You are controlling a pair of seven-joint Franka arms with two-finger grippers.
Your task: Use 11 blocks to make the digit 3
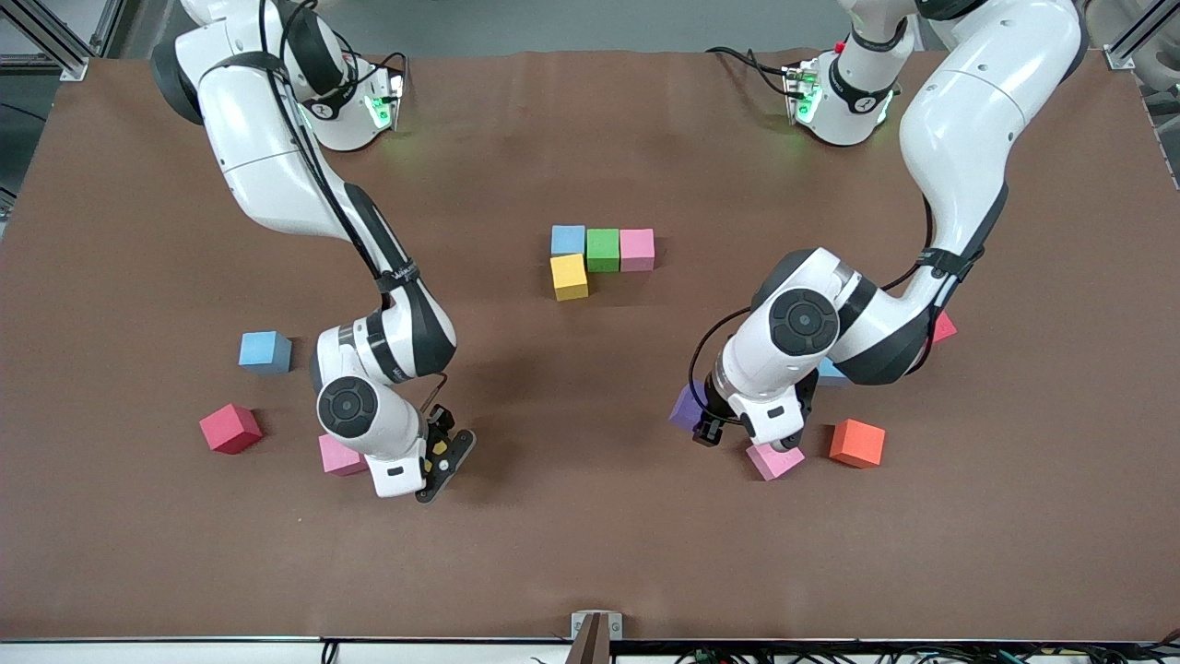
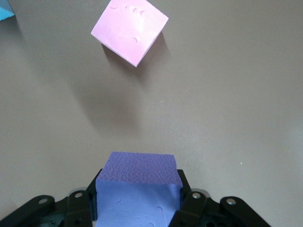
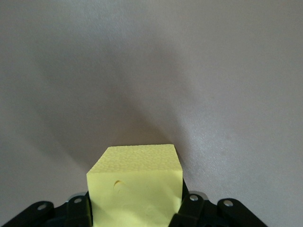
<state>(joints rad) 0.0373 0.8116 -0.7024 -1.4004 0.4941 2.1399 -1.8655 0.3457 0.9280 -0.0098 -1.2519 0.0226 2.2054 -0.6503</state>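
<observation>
Toward the table's front edge, both grippers pinched cubes: the right gripper a yellow cube, the left gripper a purple cube; each needed lifting straight, grip square.

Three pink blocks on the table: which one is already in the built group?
The pink block touching the green block at the row's end. The other two pink ones lie loose, nearer the front camera, one beside each arm.

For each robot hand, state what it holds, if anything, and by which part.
Left hand: purple block, gripped by two opposite side faces. Right hand: yellow block, likewise gripped by its sides.
</observation>
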